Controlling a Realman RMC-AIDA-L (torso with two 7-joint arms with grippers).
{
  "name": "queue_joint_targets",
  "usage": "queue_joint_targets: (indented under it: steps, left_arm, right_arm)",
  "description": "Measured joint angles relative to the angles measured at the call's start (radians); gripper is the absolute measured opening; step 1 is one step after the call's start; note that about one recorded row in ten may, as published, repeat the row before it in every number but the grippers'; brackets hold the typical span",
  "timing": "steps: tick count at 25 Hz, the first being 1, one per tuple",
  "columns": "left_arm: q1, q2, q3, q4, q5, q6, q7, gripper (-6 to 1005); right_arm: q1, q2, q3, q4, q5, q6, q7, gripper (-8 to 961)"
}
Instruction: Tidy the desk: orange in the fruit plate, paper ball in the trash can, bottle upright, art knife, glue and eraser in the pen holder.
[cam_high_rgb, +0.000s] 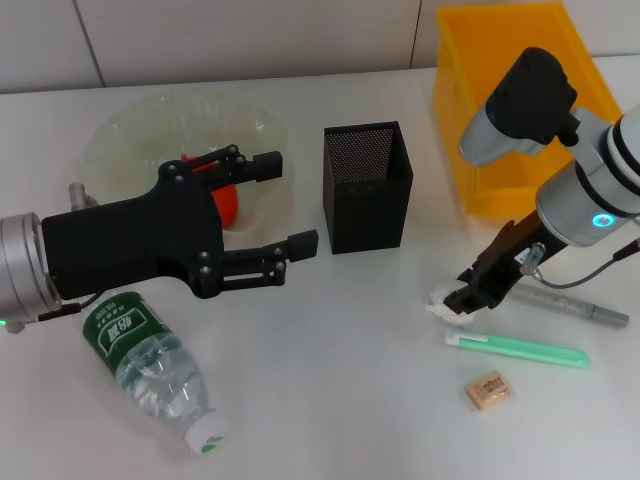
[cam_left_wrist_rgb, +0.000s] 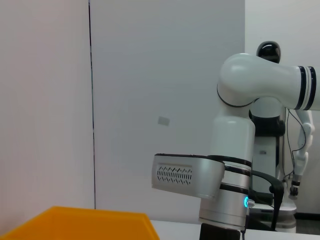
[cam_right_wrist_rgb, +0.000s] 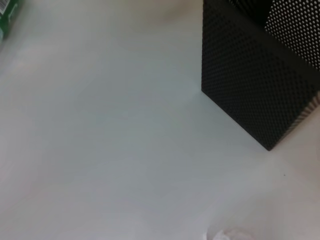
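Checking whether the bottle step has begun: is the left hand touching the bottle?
Apart. In the head view the open left hand is held above the fruit plate, while the bottle lies on its side on the desk, nearer the robot.

A grey pen (cam_high_rgb: 585, 309) lies near the yellow bin; a second robot (cam_left_wrist_rgb: 272, 165) stands by the grey wall (cam_left_wrist_rgb: 165, 90).

Both arms are glossy white tubes with black bands, silver-grey cuffs, small glowing teal rings and matte black claws.
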Motion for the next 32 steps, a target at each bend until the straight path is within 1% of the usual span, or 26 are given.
queue_joint_targets:
  steps: [8,10,18,19,20,23,24,25,32]
  left_arm:
    - [0.003,0.0,0.002,0.001,0.0,0.0,0.0,847]
    - [0.004,0.0,0.003,0.001,0.0,0.0,0.0,846]
    - [0.006,0.0,0.009,0.003,0.0,0.002,0.0,846]
    - [0.006,0.0,0.009,0.003,0.0,0.002,0.0,846]
    - [0.006,0.0,0.009,0.004,0.0,0.002,0.0,846]
    - [0.006,0.0,0.009,0.004,0.0,0.002,0.0,846]
    - [0.006,0.0,0.009,0.002,0.0,0.002,0.0,846]
    - [0.006,0.0,0.009,0.003,0.0,0.002,0.0,846]
    - [0.002,-0.002,0.011,0.004,0.0,0.002,0.002,846]
  right_arm:
    - [-0.013,0.001,-0.009,-0.017,0.001,0.0,0.001,318]
    - [-0.021,0.001,-0.009,-0.03,0.001,0.0,0.002,299]
    - [-0.036,0.001,-0.008,-0.069,0.001,-0.014,0.012,285]
    - [-0.053,0.001,-0.008,-0.114,0.001,-0.026,0.018,281]
    - [-0.053,0.001,-0.008,-0.114,0.001,-0.026,0.018,278]
    - [-0.086,0.002,-0.008,-0.206,0.003,-0.052,0.034,275]
    - [-0.108,0.002,-0.008,-0.277,0.005,-0.075,0.046,274]
    - [-0.108,0.002,-0.008,-0.277,0.005,-0.075,0.046,274]
    - [-0.16,0.002,-0.008,-0.463,0.009,-0.133,0.082,273]
